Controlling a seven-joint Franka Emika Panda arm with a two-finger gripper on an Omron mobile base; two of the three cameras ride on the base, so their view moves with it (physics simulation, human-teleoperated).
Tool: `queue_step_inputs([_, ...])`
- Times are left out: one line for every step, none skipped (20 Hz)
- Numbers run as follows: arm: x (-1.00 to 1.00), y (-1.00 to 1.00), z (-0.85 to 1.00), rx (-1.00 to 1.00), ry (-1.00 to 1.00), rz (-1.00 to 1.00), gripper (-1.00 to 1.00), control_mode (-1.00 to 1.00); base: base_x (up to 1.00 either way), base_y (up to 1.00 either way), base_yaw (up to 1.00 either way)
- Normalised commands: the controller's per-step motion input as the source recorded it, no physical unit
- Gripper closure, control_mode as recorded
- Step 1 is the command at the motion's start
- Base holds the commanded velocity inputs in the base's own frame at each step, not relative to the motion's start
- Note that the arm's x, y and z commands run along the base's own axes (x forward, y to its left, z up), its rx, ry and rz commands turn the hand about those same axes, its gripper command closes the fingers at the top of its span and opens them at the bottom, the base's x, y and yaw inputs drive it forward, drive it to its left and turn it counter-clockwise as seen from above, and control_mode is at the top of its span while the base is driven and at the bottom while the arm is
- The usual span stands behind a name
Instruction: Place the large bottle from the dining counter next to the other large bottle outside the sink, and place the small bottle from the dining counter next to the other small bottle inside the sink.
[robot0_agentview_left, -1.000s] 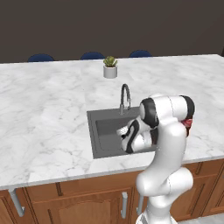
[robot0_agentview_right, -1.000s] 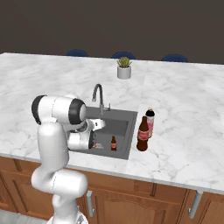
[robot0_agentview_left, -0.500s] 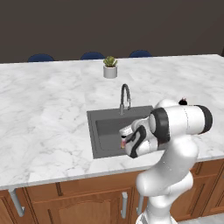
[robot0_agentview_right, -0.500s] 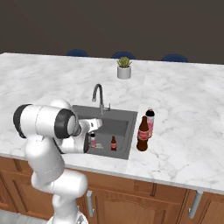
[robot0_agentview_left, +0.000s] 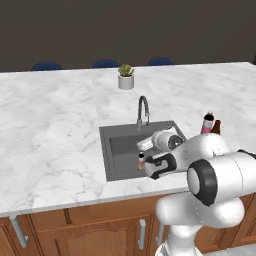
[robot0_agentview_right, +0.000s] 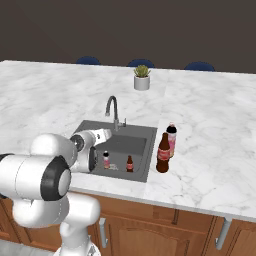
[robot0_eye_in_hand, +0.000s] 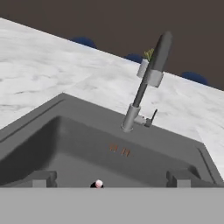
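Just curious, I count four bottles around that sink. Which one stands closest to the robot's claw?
The small pale bottle with the reddish band, standing inside the sink right beside the open gripper. The little dark bottle stands farther along; the two tall ones are up on the counter.

White grey-veined marble table (robot0_agentview_right: 210, 150) carried on brown wooden base (robot0_agentview_right: 165, 225). Dark grey sink (robot0_agentview_right: 141, 136) recessed into table, curved tap (robot0_agentview_right: 113, 107) mounted at back rim. Large bottle (robot0_agentview_right: 163, 153) and other large bottle (robot0_agentview_right: 171, 140) stood upright on table just beside sink's right edge, close together. Small potted plant (robot0_agentview_right: 142, 78) set near far edge, well apart from sink. Two small bottles (robot0_agentview_right: 129, 163) stood on sink floor.
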Motion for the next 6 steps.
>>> queue_step_inputs([-0.19,0.08,0.4,-0.03,0.02,0.0,-1.0,-1.0,0.0,0.0,0.0])
queue_step_inputs([-0.14,0.07,0.34,-0.02,0.04,0.0,-1.0,-1.0,0.0,0.0,0.0])
queue_step_inputs([-0.14,0.04,0.29,-0.01,0.05,0.0,-1.0,-1.0,0.0,0.0,0.0])
queue_step_inputs([-0.11,0.05,0.26,-0.02,0.07,0.0,-1.0,-1.0,0.0,0.0,0.0])
queue_step_inputs([-0.11,0.04,0.23,-0.02,0.07,0.0,-1.0,-1.0,0.0,0.0,0.0])
queue_step_inputs([-0.19,0.01,0.2,-0.02,0.06,0.0,-1.0,-1.0,0.0,0.0,0.0])
